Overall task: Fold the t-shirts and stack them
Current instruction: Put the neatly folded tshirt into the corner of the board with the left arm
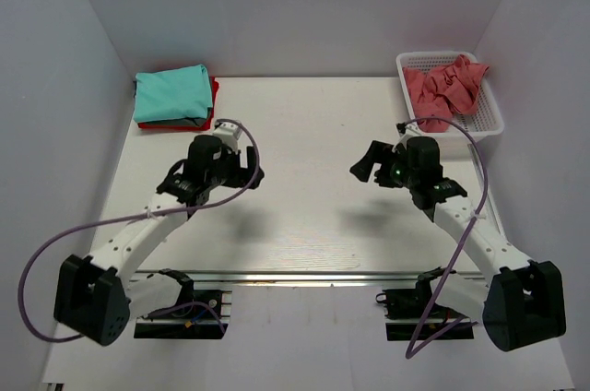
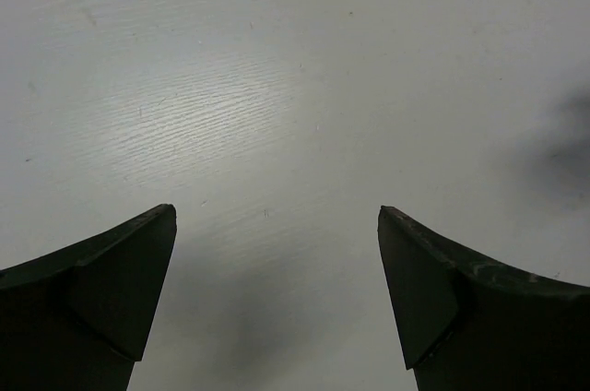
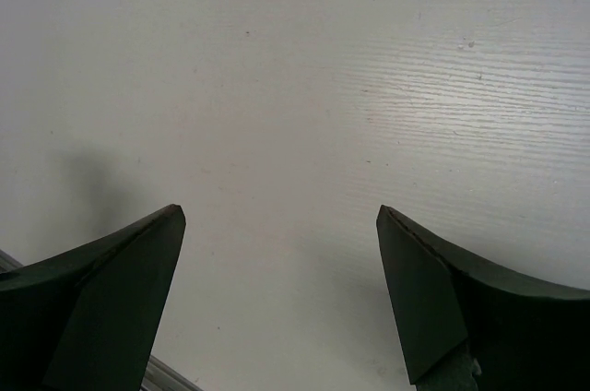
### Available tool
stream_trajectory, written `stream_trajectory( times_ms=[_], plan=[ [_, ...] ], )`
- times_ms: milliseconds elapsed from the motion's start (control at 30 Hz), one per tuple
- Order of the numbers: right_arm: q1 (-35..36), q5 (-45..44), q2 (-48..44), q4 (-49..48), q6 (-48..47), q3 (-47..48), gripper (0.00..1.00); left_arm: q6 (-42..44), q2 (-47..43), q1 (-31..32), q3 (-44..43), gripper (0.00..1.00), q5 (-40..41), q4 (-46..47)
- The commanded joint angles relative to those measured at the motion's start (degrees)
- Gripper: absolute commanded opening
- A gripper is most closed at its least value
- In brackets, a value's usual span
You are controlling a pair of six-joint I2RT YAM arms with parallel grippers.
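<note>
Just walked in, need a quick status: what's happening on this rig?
Nothing is held. The left tool and right tool are open, hovering over the table. At far left a teal-green t-shirt tops a folded stack, red t-shirt showing beneath; salmon-pink t-shirts sit crumpled in the white basket at far right, not yet folded.

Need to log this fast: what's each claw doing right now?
Left claw: open, holding nothing.
Right claw: open, holding nothing.
</note>
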State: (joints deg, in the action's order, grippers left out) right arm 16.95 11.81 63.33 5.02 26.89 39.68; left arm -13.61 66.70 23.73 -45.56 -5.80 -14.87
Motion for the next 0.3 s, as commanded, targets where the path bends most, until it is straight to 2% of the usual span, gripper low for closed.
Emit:
stream_trajectory(
  times_ms=[0,267],
  plan=[
    [-0.07,-0.92,-2.42,-6.58,0.96,-2.24,0.90,-1.77,-6.75,0.71,0.30,1.00,3.96,2.30],
    [0.01,-1.88,-5.84,-8.69,0.44,-5.48,0.90,-1.25,-6.76,2.47,1.97,1.00,4.57,2.31]
  ],
)
